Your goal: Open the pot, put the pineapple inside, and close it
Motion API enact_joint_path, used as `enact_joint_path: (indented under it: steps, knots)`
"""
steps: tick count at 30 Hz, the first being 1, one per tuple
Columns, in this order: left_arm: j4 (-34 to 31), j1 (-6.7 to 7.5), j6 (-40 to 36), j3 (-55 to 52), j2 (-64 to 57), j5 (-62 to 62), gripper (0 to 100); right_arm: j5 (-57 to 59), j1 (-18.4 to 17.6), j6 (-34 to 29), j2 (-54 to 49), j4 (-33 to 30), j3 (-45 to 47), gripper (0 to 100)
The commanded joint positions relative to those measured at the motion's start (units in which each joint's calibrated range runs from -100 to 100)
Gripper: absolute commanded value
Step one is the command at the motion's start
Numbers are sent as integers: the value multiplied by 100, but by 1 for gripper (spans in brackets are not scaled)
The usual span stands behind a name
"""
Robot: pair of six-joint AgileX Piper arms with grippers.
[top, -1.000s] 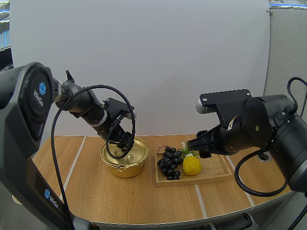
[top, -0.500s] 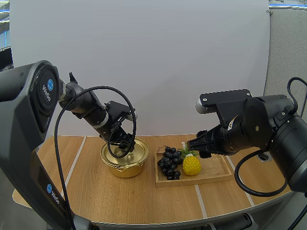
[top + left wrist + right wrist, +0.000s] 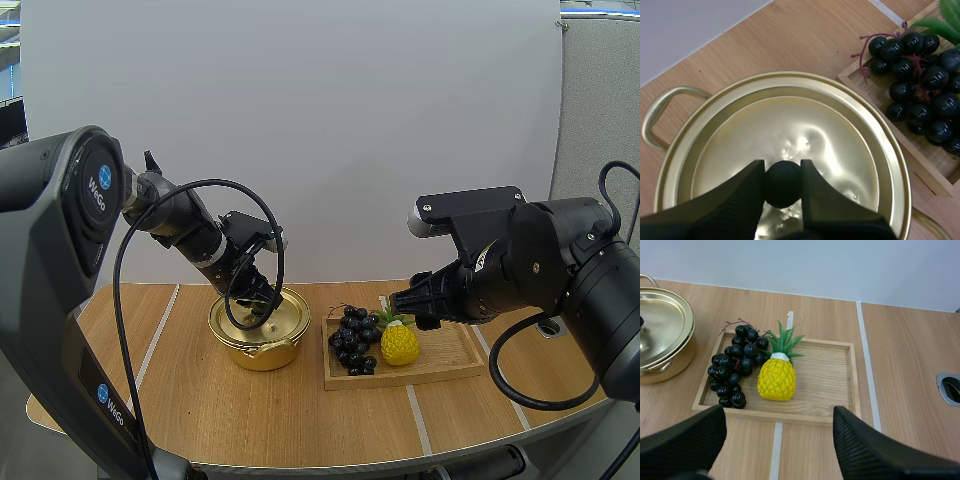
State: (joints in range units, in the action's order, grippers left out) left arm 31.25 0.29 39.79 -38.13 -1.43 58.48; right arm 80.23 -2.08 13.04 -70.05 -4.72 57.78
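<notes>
On the worktop (image 3: 200,400), the wooden tray (image 3: 825,375) lies ahead of the right fingers (image 3: 870,445), which stand wide apart. The pot (image 3: 275,352) is closed, its lid (image 3: 790,130) on. The pineapple (image 3: 776,380) waits on the tray. The left fingers (image 3: 735,200) clamp the knob (image 3: 782,182). Lifting, loading and closing all remain, I judge.

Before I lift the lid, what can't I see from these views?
Pot interior: covered by the lid, every view.
Knob: in the high view, hidden behind the left tool.
Pineapple: in the left wrist view, cut by the edge, leaves only.
Pot: partly cut off in the right wrist view.
</notes>
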Motion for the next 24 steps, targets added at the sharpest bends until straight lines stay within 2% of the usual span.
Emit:
enact_joint_path:
  steps: [1, 7, 12, 24]
  knots:
    - [115, 23, 28, 68, -109, 69, 0, -137, 23, 68, -24, 9, -50, 100]
    - [115, 23, -109, 635, -765, 636, 0, -137, 23, 68, -24, 9, -50, 100]
    - [115, 9, -362, 1568, -1601, 750, 0, -137, 23, 68, -24, 9, -50, 100]
    - [103, 9, -731, 3391, -3219, -1927, 0, -137, 23, 68, -24, 9, -50, 100]
